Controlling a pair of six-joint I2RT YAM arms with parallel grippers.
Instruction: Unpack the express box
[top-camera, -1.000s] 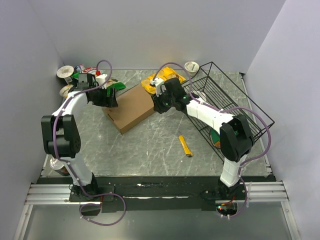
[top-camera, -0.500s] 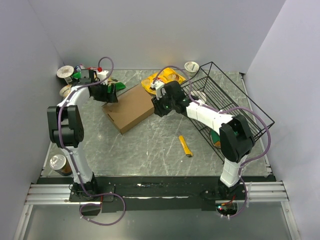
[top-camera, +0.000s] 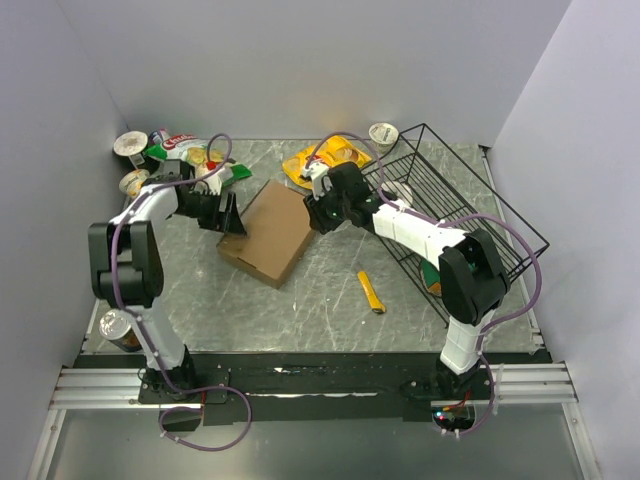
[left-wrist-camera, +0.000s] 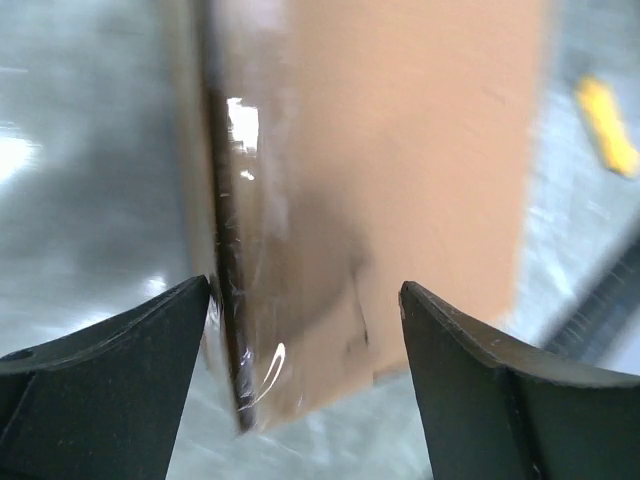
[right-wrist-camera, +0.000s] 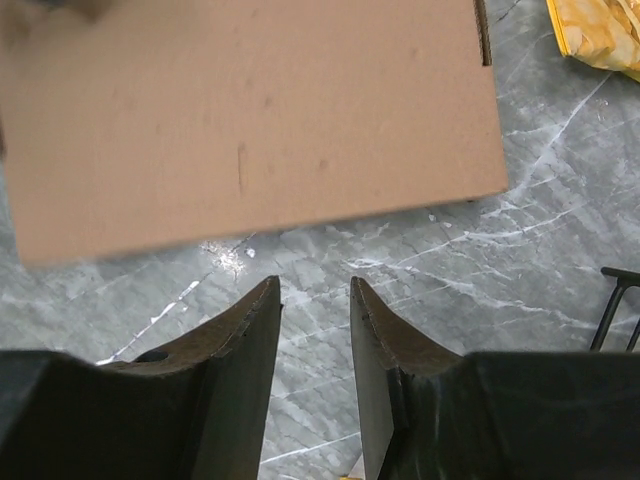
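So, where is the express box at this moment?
In the top view the express box lies closed, slightly left of centre, between the left fingers and the right fingers, with the yellow packet just beyond it.

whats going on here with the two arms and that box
Two robot arms are working on the express box, which lies flat on the table with its lid shut and nothing taken out. The left gripper is open at the box's left edge, not clamped on it. The right gripper sits just off the box's right side, jaws apart, holding nothing.
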